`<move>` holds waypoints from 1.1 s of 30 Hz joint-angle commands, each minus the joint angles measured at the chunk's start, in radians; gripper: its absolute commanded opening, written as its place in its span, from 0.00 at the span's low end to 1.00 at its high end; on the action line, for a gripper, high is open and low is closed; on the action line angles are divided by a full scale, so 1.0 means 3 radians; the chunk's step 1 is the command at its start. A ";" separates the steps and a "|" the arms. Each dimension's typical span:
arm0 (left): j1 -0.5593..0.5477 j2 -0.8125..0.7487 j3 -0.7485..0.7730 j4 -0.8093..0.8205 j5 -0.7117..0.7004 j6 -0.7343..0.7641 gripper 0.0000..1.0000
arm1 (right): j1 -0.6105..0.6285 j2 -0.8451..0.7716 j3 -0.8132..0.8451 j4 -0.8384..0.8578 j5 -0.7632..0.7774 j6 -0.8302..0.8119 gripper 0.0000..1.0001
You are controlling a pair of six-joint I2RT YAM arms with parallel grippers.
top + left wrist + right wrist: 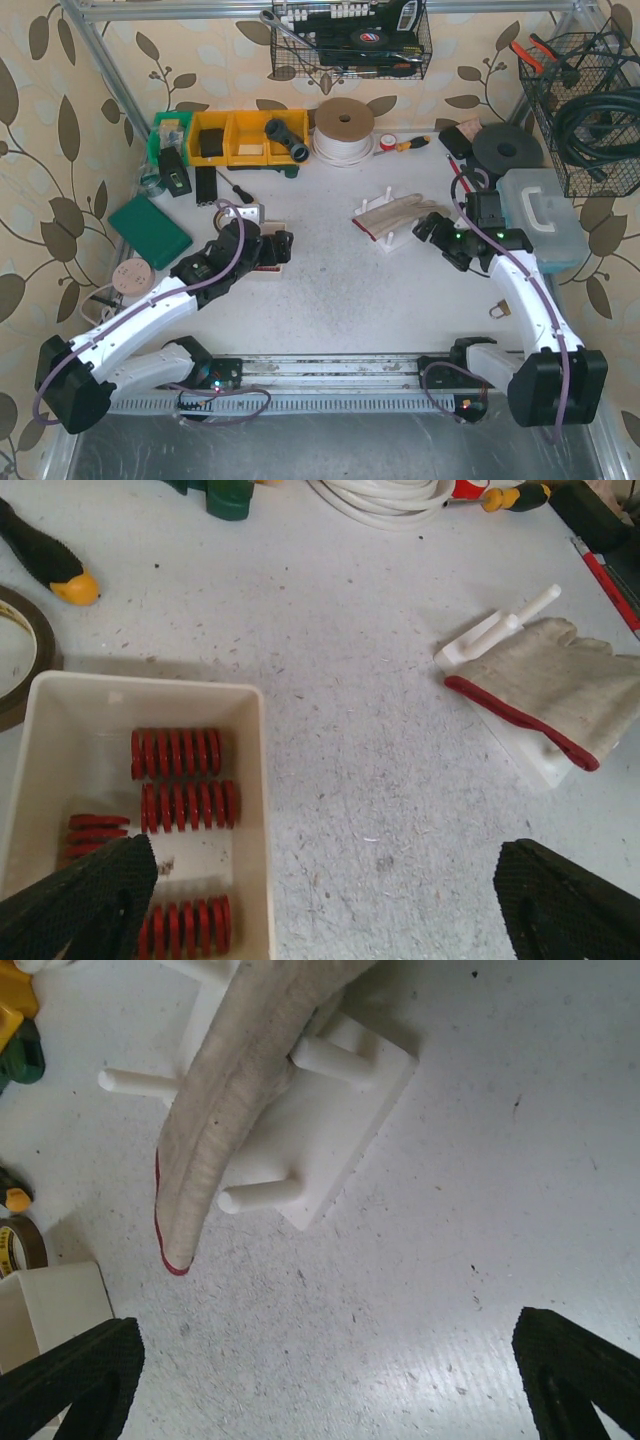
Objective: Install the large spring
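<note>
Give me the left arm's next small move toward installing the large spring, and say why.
Probably shift the left gripper leftward, then lower it onto the long red coil spring lying in the cream plastic bin. Its fingers are open and empty, it is centred just right of the bin's wall, and no spring has been picked up yet.

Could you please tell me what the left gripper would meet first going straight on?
Probably the bare speckled white table, just beside the cream plastic tray of red coil springs; depth unclear.
</note>
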 commanded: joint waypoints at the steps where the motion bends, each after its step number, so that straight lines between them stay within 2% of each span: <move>1: 0.0013 -0.0072 -0.0162 0.0436 -0.0076 0.0116 0.97 | 0.0015 -0.0078 -0.0084 0.0288 -0.0009 0.0174 1.00; 7: 0.0039 0.0027 -0.0053 0.0346 0.0200 0.0188 0.96 | 0.0008 -0.0067 -0.0002 0.0278 0.0102 0.0051 0.99; 11: 0.0039 0.0032 -0.0053 0.0325 0.0185 0.0169 0.94 | -0.0021 0.0192 0.0055 0.0324 -0.0161 0.0090 0.93; 15: 0.0039 -0.0011 -0.0134 0.0410 0.0149 0.0135 0.91 | -0.0040 0.0330 0.0063 0.0448 -0.0347 0.0378 0.92; 22: 0.0039 -0.0051 -0.0182 0.0436 0.0089 0.0089 0.88 | 0.0044 0.0204 -0.0095 0.0897 0.0197 0.0921 0.92; 26: 0.0041 -0.0097 -0.0221 0.0451 0.0037 0.0058 0.88 | 0.0113 0.0442 -0.0088 0.1095 0.0200 0.1064 0.83; 33: 0.0042 -0.0145 -0.0269 0.0484 0.0000 0.0042 0.88 | 0.0488 0.0831 0.0061 0.1253 0.0571 0.1131 0.81</move>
